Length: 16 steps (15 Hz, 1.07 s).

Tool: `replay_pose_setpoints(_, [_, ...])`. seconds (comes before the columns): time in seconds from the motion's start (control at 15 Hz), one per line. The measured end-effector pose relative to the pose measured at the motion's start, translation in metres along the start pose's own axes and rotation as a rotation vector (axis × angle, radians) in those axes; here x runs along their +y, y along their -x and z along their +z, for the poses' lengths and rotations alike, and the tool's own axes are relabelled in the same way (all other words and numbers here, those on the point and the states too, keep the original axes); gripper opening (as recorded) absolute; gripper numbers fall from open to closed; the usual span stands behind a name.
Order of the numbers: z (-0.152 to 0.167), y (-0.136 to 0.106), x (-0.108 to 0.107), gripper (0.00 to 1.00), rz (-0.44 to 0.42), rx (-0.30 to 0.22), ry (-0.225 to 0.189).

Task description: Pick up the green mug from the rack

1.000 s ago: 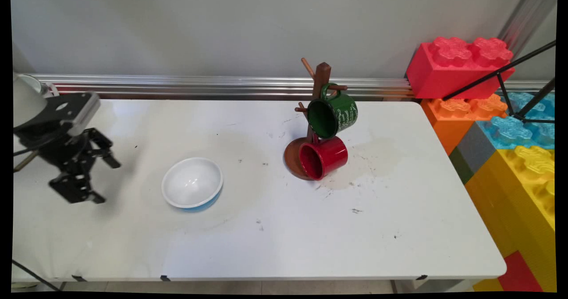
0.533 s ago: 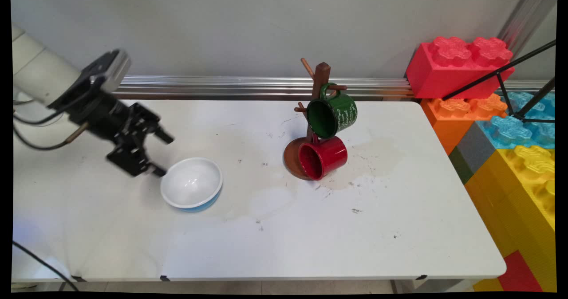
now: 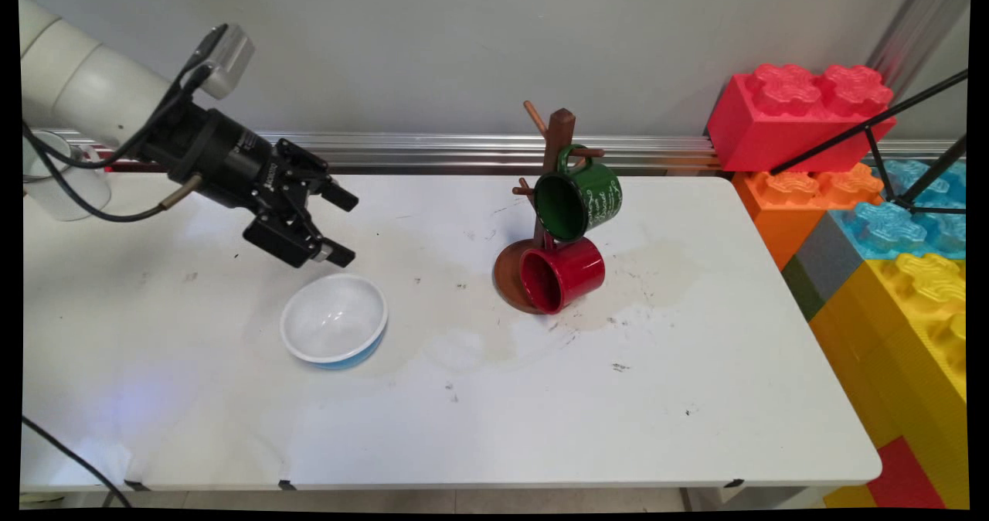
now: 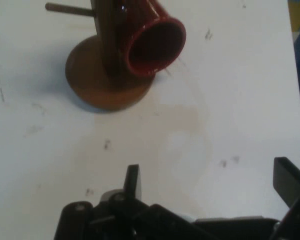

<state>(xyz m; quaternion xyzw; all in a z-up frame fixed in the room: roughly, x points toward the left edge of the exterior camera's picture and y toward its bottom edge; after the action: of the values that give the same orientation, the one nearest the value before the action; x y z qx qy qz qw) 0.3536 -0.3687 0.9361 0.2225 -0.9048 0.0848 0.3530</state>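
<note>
My gripper (image 3: 344,226) hangs open above the table, just up and left of a white bowl with a blue outside (image 3: 334,320), holding nothing. It points right toward a brown wooden mug tree (image 3: 558,146). A green mug (image 3: 579,196) hangs on an upper peg and a red mug (image 3: 562,274) on a lower one, both with mouths facing left. In the hand view my gripper (image 4: 210,175) shows two spread fingers (image 4: 132,180) over bare table, with the red mug (image 4: 152,40) and the tree's round base (image 4: 107,82) ahead.
The white table (image 3: 463,413) bears scuffs and a faint stain near the tree. Large red (image 3: 796,111), orange, blue and yellow toy blocks (image 3: 912,312) stack past the right edge. A black tripod leg (image 3: 873,127) crosses them. A metal rail runs along the back.
My gripper has swung from the table's left edge rightward and upward, passing the bowl's left side to hang behind it. The bowl and mugs have not moved.
</note>
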Motion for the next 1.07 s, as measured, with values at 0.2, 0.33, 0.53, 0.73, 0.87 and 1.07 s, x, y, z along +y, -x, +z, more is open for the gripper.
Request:
replay_pose_setpoints(0.2, [0.008, -0.013, 0.007, 1.00, -0.009, 0.012, -0.009])
replay_pose_setpoints(0.33, [0.016, -0.029, 0.014, 1.00, -0.026, 0.019, -0.021])
replay_pose_setpoints(0.53, [0.028, -0.055, 0.025, 1.00, -0.072, 0.024, -0.050])
replay_pose_setpoints(0.73, [0.046, -0.088, 0.041, 1.00, -0.137, -0.001, -0.087])
replay_pose_setpoints(0.87, [0.057, -0.106, 0.053, 1.00, -0.178, -0.027, -0.109])
replay_pose_setpoints(1.07, [0.081, -0.143, 0.084, 1.00, -0.292, -0.081, -0.146])
